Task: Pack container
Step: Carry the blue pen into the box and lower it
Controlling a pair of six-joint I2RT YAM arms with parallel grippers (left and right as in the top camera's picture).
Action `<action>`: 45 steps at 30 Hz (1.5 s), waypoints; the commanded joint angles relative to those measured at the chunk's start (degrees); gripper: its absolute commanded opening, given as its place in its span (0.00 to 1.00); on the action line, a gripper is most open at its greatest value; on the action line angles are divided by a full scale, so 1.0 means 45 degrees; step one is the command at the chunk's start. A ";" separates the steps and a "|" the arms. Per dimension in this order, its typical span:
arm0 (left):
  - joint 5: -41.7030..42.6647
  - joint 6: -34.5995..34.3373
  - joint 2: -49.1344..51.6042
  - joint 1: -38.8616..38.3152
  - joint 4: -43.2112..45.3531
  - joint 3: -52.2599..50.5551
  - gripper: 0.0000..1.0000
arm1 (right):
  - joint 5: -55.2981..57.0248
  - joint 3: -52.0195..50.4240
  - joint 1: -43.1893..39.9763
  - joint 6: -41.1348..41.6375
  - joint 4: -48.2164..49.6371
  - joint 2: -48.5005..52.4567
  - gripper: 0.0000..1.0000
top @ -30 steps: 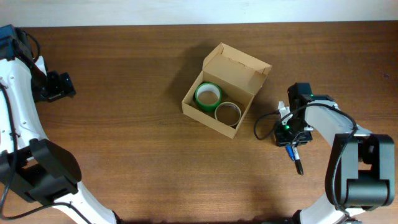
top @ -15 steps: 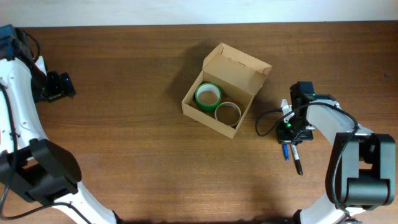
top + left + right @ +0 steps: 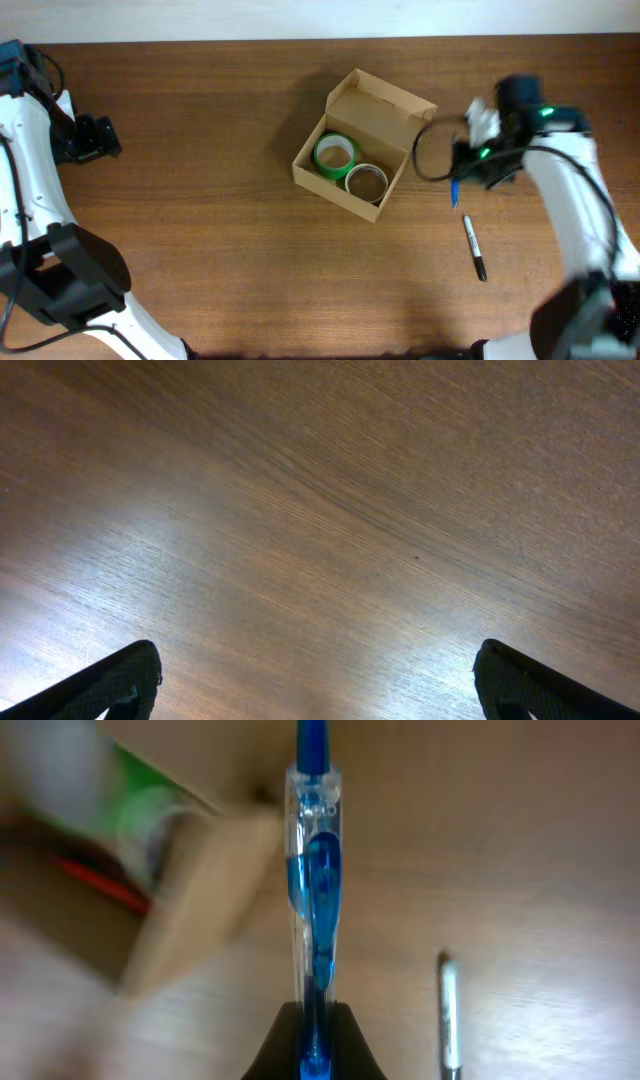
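Note:
The tan cardboard box (image 3: 364,150) sits open at the table's middle, its flap lid raised at the back. Inside lie a green tape roll (image 3: 334,154) and a clear tape roll (image 3: 367,182). My right gripper (image 3: 462,170) is shut on a blue pen (image 3: 453,192) and holds it above the table, just right of the box. In the right wrist view the blue pen (image 3: 314,870) stands between the fingers (image 3: 312,1020), with the blurred box corner (image 3: 190,900) to the left. My left gripper (image 3: 95,137) is open over bare wood at the far left.
A black-and-silver pen (image 3: 475,250) lies on the table right of the box, below my right gripper; it shows in the right wrist view (image 3: 449,1010) too. The left wrist view holds only brown wood (image 3: 320,510).
My right gripper has lifted the blue pen off the table and carried it up and towards the box. The black pen stays where it lay. The left arm has not moved.

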 commanded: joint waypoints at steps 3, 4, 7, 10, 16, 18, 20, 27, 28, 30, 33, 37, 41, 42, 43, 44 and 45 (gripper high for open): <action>0.0078 0.0151 0.0063 0.0058 0.0015 -0.0087 1.00 | -0.0330 0.3478 0.0690 0.0398 -0.1214 -0.1166 0.04; 0.0078 0.0151 0.0063 0.0058 0.0010 -0.0087 1.00 | -0.0330 0.3983 0.0947 0.0340 -0.1311 -0.1171 0.04; 0.0078 0.0151 0.0063 0.0058 0.0010 -0.0087 1.00 | -0.0321 0.4653 0.2108 -0.1005 -0.1282 -0.1171 0.04; 0.0078 0.0151 0.0063 0.0058 0.0010 -0.0087 1.00 | 0.0423 0.4648 0.3546 -0.2312 -0.1243 -0.0991 0.04; 0.0073 0.0151 0.0063 0.0058 0.0010 -0.0087 1.00 | 0.3779 0.4648 0.6076 -0.2973 -0.0593 0.0233 0.04; 0.0078 0.0151 0.0063 0.0058 0.0010 -0.0087 1.00 | 0.3886 0.4648 0.6581 -0.3332 -0.0282 0.0879 0.04; 0.0078 0.0151 0.0063 0.0058 0.0010 -0.0087 1.00 | 0.3881 0.4648 0.6819 -0.3332 -0.0083 0.1525 0.04; 0.0078 0.0151 0.0063 0.0058 0.0010 -0.0087 1.00 | 0.3779 0.4648 0.6941 -0.3337 0.0180 0.3808 0.04; 0.0078 0.0151 0.0063 0.0058 0.0010 -0.0087 1.00 | 0.3774 0.4648 0.6941 -0.3337 0.0189 0.4036 0.04; 0.0078 0.0151 0.0063 0.0058 0.0015 -0.0087 1.00 | 0.3701 0.4634 0.6941 -0.3570 0.0194 0.4522 0.04; 0.0078 0.0151 0.0063 0.0058 0.0010 -0.0087 1.00 | 0.3147 0.4595 0.6941 -0.4284 0.0219 0.5003 0.04; 0.0078 0.0151 0.0063 0.0058 0.0010 -0.0087 1.00 | 0.2856 0.4585 0.6926 -0.4930 0.0316 0.5493 0.04; 0.0078 0.0151 0.0063 0.0058 0.0010 -0.0087 1.00 | 0.2351 0.4240 0.6931 -0.5479 0.0301 0.5712 0.04; 0.0078 0.0151 0.0063 0.0058 0.0015 -0.0087 1.00 | 0.2040 0.4099 0.6931 -0.5683 0.0306 0.5712 0.04; 0.0078 0.0151 0.0063 0.0058 0.0010 -0.0087 1.00 | 0.1885 0.3963 0.6931 -0.5765 0.0311 0.5712 0.04; 0.0078 0.0151 0.0063 0.0058 0.0010 -0.0087 1.00 | 0.1875 0.3711 0.6931 -0.5765 0.0364 0.5717 0.04; 0.0078 0.0151 0.0063 0.0058 0.0015 -0.0087 1.00 | 0.1855 0.3594 0.6926 -0.5765 0.0418 0.5717 0.04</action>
